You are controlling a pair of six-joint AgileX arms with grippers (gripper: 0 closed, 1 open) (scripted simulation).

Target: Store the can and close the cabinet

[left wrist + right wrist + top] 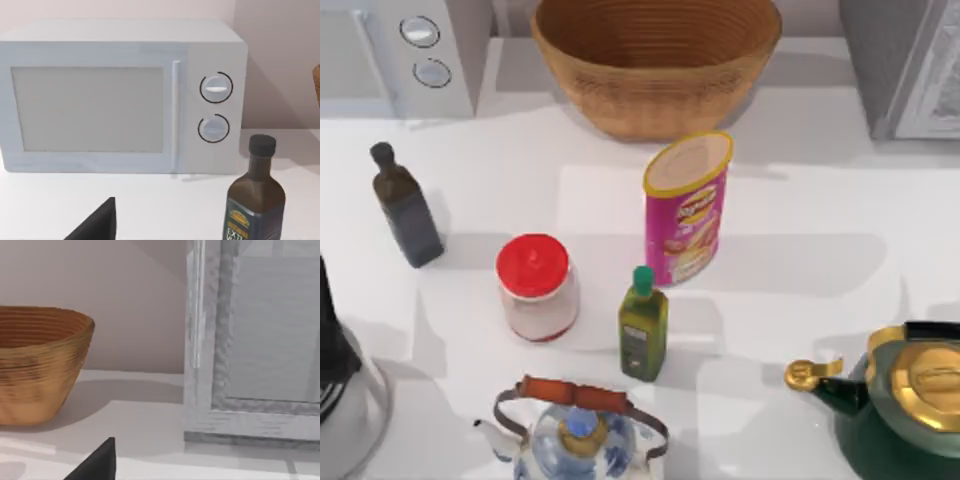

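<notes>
Can: one pink can (687, 208) stands upright on the counter (820, 200) near the middle, just in front of the basket (655, 60). Nothing holds it.
Cabinet: one grey cabinet (910, 65) at the back of the counter, to the right of the can and well apart from it. The right wrist view shows its front panel (260, 340) beside the basket; whether the door stands ajar I cannot tell.
Step in hand: the start, by my judgement. The can is not yet picked up and nothing has gone into the cabinet.
Next move: the can lies nearer the cabinet's side, so the right arm looks the likelier one to fetch it. It would need to come in over the can, spread its hand around the body, lift it free of the green bottle (643, 325) just in front, and carry it right to the cabinet.
Left hand: a dark tip (97, 222) shows in the left wrist view, facing the microwave (120, 95); wide or narrow, I cannot tell.
Right hand: a dark tip (97, 462) shows in the right wrist view, facing basket and cabinet; its spread I cannot tell either.
Left arm: a dark and silver shape (340, 390) far left of the can, looking idle.
Count around the can: one basket, one green bottle, one red-lidded jar (537, 288) front-left, one dark bottle (406, 207) left, one microwave back-left, two kettles, a blue-and-white one (575, 435) in front and a green-and-gold one (900, 410) front-right.
</notes>
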